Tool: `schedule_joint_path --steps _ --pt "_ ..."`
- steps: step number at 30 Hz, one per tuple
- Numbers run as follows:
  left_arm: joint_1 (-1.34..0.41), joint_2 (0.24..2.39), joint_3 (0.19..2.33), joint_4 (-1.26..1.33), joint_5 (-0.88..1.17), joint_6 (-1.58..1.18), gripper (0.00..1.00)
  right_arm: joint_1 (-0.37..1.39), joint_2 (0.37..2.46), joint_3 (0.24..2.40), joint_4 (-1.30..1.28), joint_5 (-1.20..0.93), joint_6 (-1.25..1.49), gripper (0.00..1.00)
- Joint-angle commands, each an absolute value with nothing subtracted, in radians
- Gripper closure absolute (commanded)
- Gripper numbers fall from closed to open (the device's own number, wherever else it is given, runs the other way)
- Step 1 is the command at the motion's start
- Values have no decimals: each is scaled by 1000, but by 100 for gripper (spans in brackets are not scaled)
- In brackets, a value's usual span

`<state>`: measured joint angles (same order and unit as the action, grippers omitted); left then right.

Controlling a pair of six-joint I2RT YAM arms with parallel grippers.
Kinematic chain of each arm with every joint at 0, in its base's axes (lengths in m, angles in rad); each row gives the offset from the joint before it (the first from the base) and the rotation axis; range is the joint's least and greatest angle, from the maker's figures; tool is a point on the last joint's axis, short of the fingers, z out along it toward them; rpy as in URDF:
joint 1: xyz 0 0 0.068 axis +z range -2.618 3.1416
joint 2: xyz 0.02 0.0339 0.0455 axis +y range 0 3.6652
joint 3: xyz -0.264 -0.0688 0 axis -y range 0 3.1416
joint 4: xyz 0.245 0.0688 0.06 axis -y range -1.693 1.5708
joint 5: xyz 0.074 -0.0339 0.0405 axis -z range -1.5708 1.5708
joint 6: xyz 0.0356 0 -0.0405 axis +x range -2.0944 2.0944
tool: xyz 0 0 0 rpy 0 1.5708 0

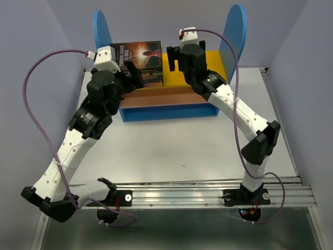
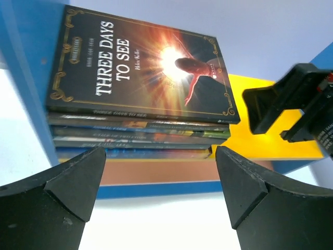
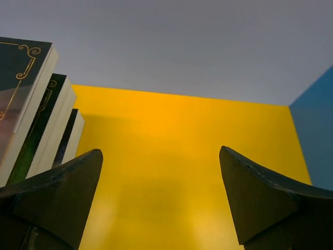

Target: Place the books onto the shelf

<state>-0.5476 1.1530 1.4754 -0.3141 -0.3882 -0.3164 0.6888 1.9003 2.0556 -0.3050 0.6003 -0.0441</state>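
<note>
Top view, books: a flat stack at the left end of the shelf's yellow top board, up against the left panel.
Top view, left gripper: in front of the stack, at the shelf's left end; its spread is hard to judge from here.
Top view, right gripper: over the top board, just right of the stack.
Left wrist, gripper: fingers spread wide and holding nothing; the stack sits beyond the gap.
Left wrist, writing: the top cover reads "THREE DAYS TO SEE" with "Helen Keller" beside it. The same title runs along its spine; the lower spines are too blurred to read.
Left wrist, stack: about five books, with uneven edges.
Right wrist, gripper: jaws wide and empty, bare top board between them.
Right wrist, books: page edges show stepped at the left, near the left finger.
Risk, left: a finger drawn back crookedly could catch the top cover's overhang and drag it off the stack.
Risk, right: a sideways move toward the left panel could push the uneven books askew or off the front of the top board.
</note>
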Motion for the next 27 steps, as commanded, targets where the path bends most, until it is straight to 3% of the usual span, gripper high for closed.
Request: schedule_joint_path --steps 1,13,18,27 --pt "-540 1039 1444 -360 -400 -367 1 695 1723 1908 -245 703 -2 0" --pt "-538 717 1057 -520 -551 -635 1 695 1012 1116 -478 595 500 0" --pt "-538 660 939 -483 -543 -667 1 695 904 985 -566 603 615 0" --pt "-540 667 945 -486 -583 -669 1 695 789 881 -600 687 663 0"
